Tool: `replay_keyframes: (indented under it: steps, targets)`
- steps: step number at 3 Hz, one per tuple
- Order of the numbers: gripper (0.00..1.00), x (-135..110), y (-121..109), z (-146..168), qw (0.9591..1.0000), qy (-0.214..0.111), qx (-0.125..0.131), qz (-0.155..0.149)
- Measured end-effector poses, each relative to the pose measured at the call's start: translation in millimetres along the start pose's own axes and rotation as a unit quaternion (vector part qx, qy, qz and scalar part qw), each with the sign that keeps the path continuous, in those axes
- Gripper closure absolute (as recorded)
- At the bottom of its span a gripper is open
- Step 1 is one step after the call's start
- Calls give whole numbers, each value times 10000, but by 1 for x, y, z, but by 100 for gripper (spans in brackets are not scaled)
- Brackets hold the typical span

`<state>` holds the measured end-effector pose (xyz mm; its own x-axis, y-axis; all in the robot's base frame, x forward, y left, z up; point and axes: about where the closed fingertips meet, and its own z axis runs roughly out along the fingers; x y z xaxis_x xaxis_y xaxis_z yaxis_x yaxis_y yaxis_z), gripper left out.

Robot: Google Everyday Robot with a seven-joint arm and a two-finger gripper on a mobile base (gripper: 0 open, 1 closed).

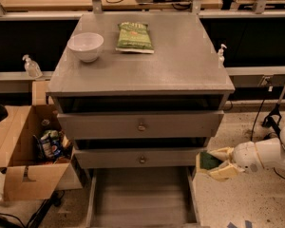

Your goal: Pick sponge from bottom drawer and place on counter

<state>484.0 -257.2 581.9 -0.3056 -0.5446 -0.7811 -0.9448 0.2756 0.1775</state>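
My gripper is at the lower right, just right of the cabinet and above the right wall of the open bottom drawer. It is shut on the small dark green sponge, held between its pale fingers. The drawer's plank floor shows bare. The grey counter lies well above and to the left of the gripper. My white arm reaches in from the right edge.
A white bowl and a light green snack bag sit at the back of the counter. Two drawer fronts with knobs are below it. An open cardboard box stands on the left. Tan desks with cables run behind.
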Motion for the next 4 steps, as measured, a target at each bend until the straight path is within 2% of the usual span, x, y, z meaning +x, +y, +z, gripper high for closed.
replay_keyframes:
  steps: [1,2,3,4]
  targets:
    - [100,-29,-8,-24,9999,-42,119,-63]
    - [100,-92,-28,-91,9994,57,341,-23]
    - [100,-135,-39,-137,9984,204,537,16]
    - [100,-190,-70,-184,9940,586,927,-55]
